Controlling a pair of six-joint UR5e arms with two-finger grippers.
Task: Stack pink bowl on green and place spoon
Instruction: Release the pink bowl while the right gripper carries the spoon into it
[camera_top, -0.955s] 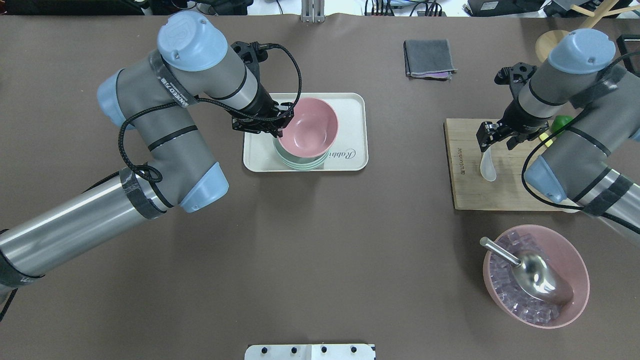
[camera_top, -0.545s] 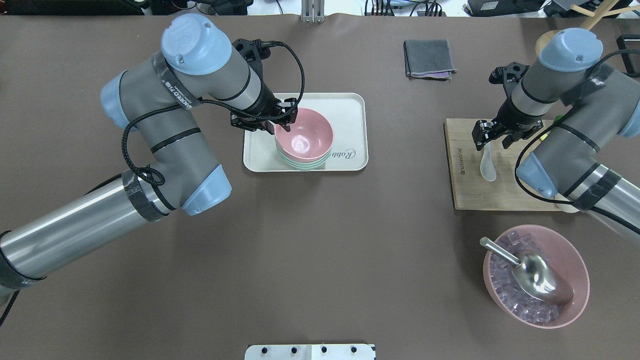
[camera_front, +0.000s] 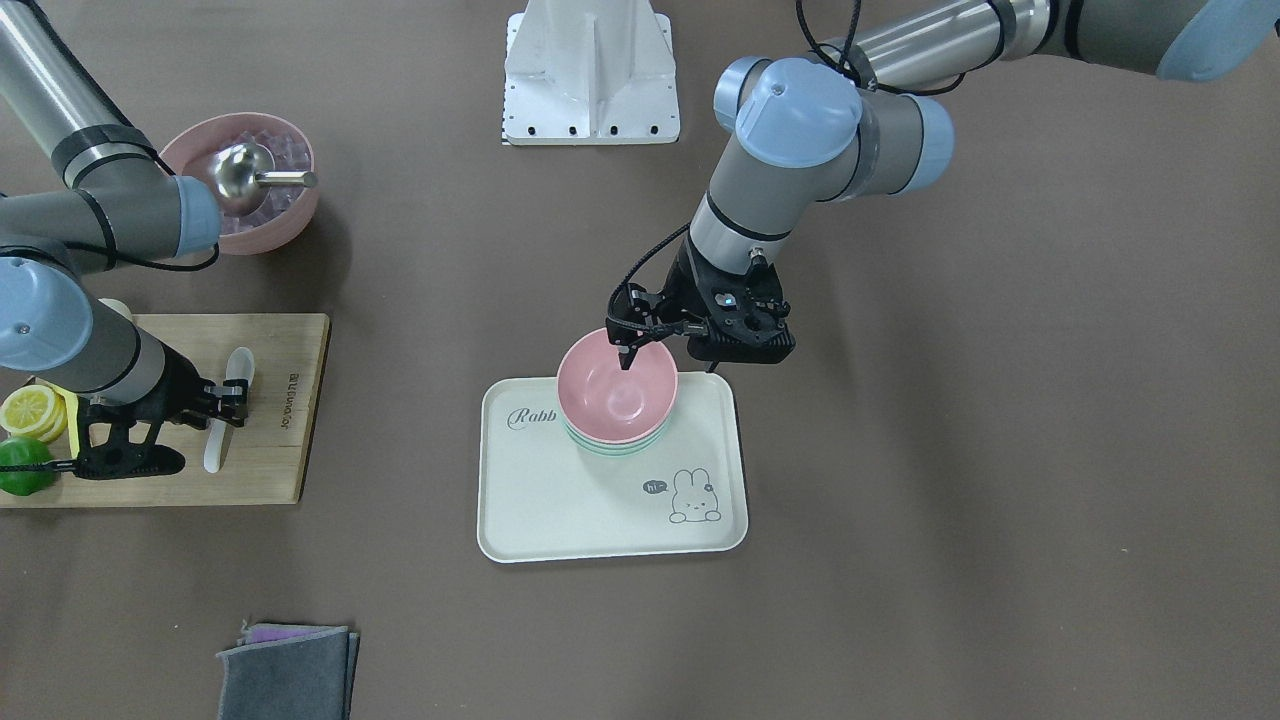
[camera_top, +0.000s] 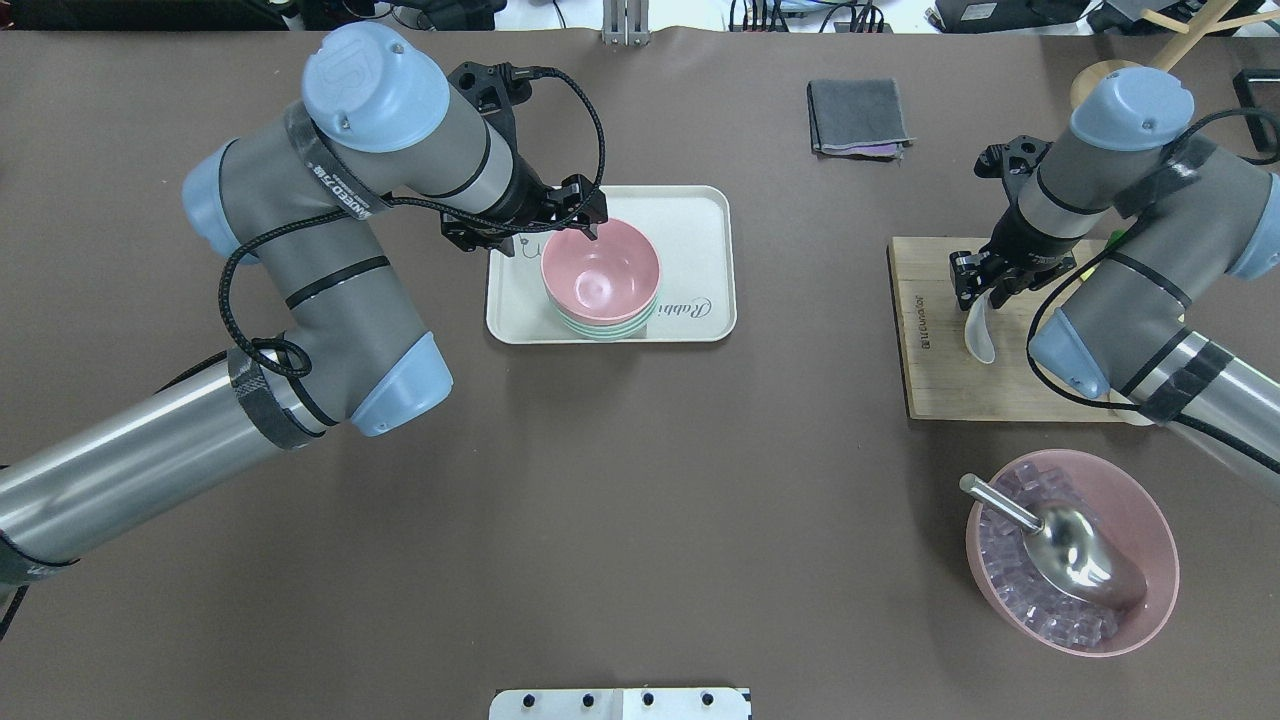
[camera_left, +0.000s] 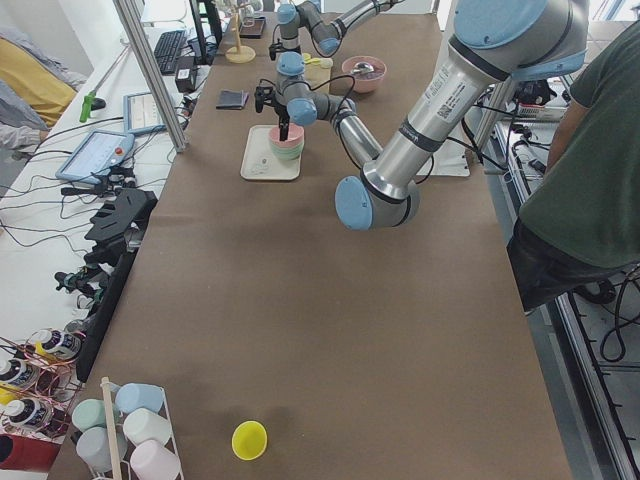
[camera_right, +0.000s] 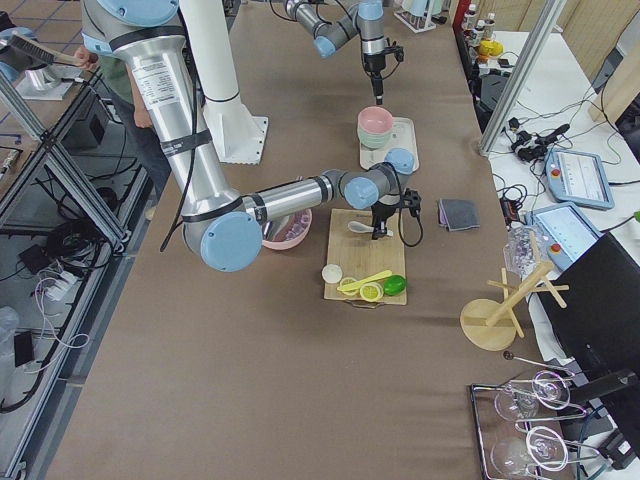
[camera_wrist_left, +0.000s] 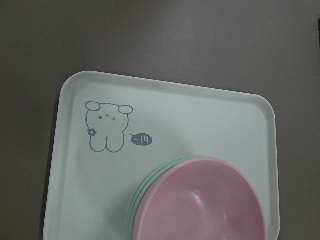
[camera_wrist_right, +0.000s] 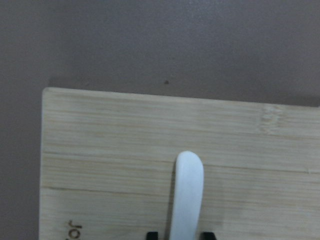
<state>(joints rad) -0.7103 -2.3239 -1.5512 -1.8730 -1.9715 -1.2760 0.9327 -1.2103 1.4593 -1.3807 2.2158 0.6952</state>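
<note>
The pink bowl (camera_top: 600, 272) sits level, nested in the stack of green bowls (camera_top: 600, 328) on the cream tray (camera_top: 700, 230); it also shows in the front view (camera_front: 617, 390) and the left wrist view (camera_wrist_left: 205, 200). My left gripper (camera_top: 580, 218) hovers just over the bowl's far-left rim, open and holding nothing. The white spoon (camera_top: 978, 335) lies on the wooden board (camera_top: 940, 380). My right gripper (camera_top: 978, 282) is low over the board, open, with a finger on each side of the spoon's handle (camera_wrist_right: 187, 190).
A pink bowl of ice cubes (camera_top: 1135, 500) holds a metal scoop (camera_top: 1080, 560) at the front right. A grey cloth (camera_top: 858, 115) lies at the back. A lemon slice (camera_front: 25, 405) and a lime (camera_front: 22, 465) sit on the board's outer end.
The pink bowl went from tilted in my left gripper to level in the green stack; the gripper let go and drew back. My right gripper came down around the spoon's handle.
</note>
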